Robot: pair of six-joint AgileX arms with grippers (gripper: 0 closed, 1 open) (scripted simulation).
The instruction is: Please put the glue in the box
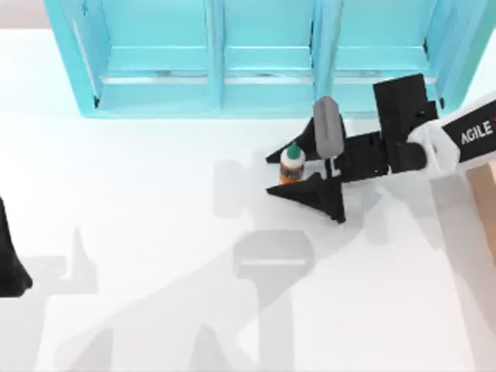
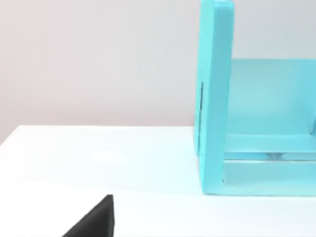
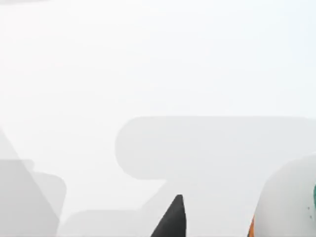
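Note:
The glue (image 1: 292, 163), a small bottle with a green cap and orange label, stands upright on the white table just in front of the teal shelf. My right gripper (image 1: 269, 176) reaches in from the right and is open, one finger on each side of the glue. In the right wrist view the glue (image 3: 289, 197) sits close at the edge, with a gap between it and a dark fingertip (image 3: 173, 219). A strip of the tan box (image 1: 485, 209) shows at the table's right edge, in front of the right arm. My left gripper (image 1: 11, 267) is parked at the far left edge.
A large teal shelf unit (image 1: 225, 85) with three compartments runs along the back of the table; its side wall (image 2: 215, 98) stands ahead in the left wrist view. White tabletop stretches left of and in front of the glue.

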